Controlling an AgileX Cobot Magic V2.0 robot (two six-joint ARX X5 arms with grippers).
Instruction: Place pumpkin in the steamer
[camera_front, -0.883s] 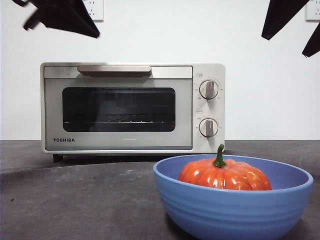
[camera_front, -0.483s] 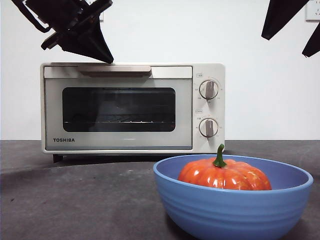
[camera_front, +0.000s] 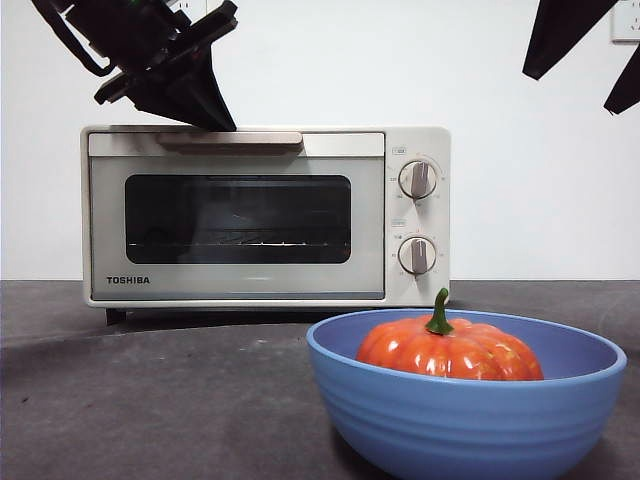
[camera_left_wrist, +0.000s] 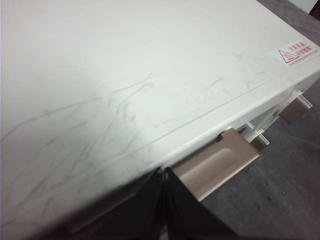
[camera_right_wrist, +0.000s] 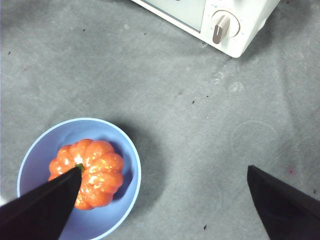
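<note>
Front cam: steamer (camera_front: 265, 215) at the far side of the table (camera_front: 150, 400), door shut, TOSHIBA mark at lower left of the door, wire rack visible through the dark window. Bar handle (camera_front: 228, 141) along the top of the door, two knobs (camera_front: 417, 180) stacked on the right. Left gripper (camera_front: 205, 105) comes in from top left, tip just above the handle's left part. Pumpkin (camera_front: 448, 348) sits in the blue bowl (camera_front: 465, 415), near right. Right gripper (camera_front: 590, 45) shows as black tips at top right.
</note>
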